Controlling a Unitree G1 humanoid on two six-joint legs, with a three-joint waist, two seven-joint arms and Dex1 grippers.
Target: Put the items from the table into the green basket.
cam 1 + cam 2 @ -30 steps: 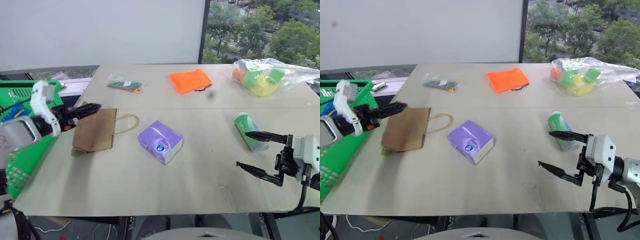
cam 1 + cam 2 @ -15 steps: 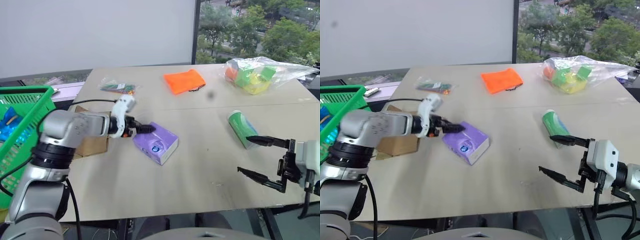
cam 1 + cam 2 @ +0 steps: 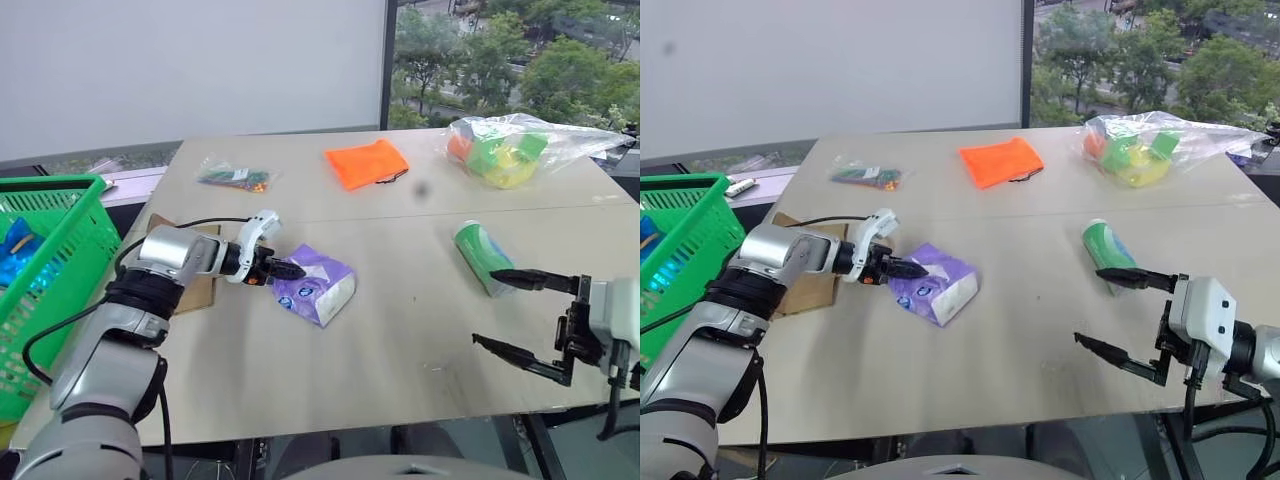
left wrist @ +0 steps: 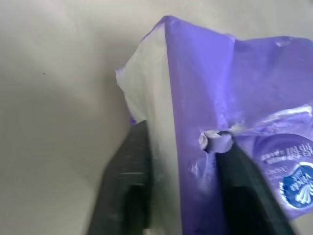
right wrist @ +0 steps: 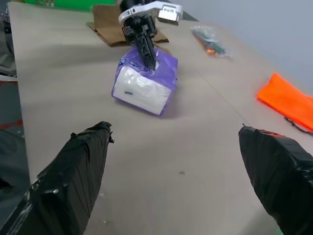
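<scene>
2 left fingers (image 4: 129, 186) pinch the purple box's (image 3: 318, 287) left side.

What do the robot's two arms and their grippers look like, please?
The left arm is silver-grey with dark joint bands and a loose black cable; its gripper has a white wrist block. The right gripper has long black fingers, a white-grey housing and a black cable.

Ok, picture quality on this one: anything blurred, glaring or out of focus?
Left wrist view: soft, too close to the purple box pinched between the fingers. Right wrist view: its own fingers fairly sharp, the table beyond too. Eye views: even daylight, soft shadows, a dark smudge hanging near the orange pouch.
</scene>
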